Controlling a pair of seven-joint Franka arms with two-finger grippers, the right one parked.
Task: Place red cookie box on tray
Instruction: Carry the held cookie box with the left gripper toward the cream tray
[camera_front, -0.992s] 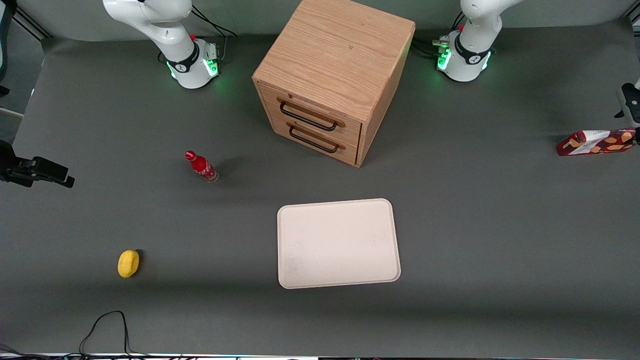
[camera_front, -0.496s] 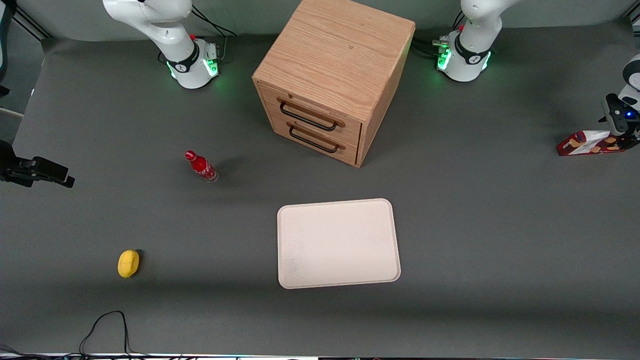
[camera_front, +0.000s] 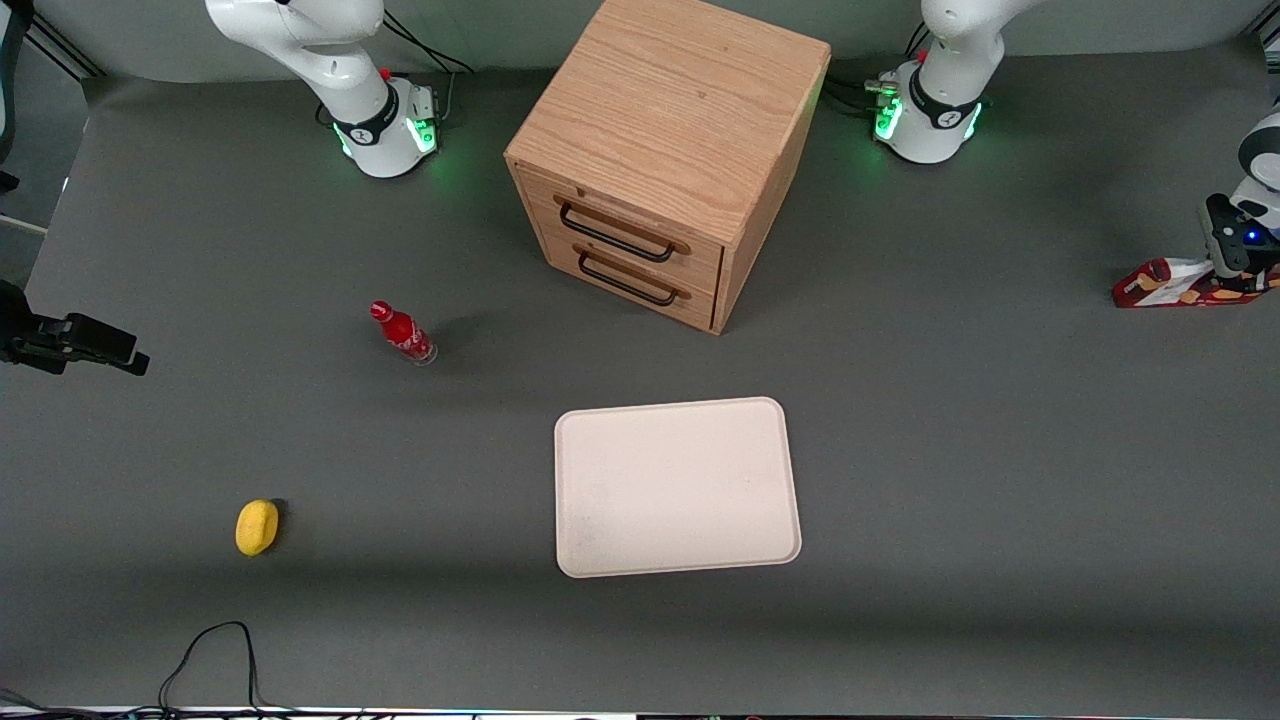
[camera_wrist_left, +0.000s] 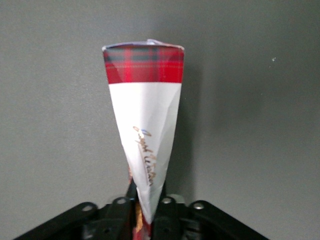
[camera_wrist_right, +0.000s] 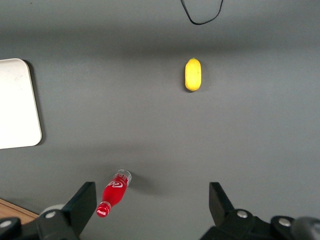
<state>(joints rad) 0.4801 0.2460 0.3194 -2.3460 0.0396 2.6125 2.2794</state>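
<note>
The red cookie box (camera_front: 1165, 284) lies at the working arm's end of the table, far from the cream tray (camera_front: 676, 487). My left gripper (camera_front: 1236, 268) is down over the box's outer end. In the left wrist view the box (camera_wrist_left: 145, 115) shows its white side and a red tartan end, and it stands on edge between my gripper's (camera_wrist_left: 146, 202) two black fingers, which press on its two faces. The tray lies nearer the front camera than the cabinet, with nothing on it. A corner of the tray also shows in the right wrist view (camera_wrist_right: 15, 100).
A wooden two-drawer cabinet (camera_front: 660, 150) stands in the middle, farther from the front camera than the tray. A small red bottle (camera_front: 403, 333) and a yellow lemon (camera_front: 256, 526) lie toward the parked arm's end. A black cable (camera_front: 205, 650) loops at the near edge.
My left gripper has come down from the table's edge onto the box's outer end and closed on it. The box now shows a narrower face than before.
</note>
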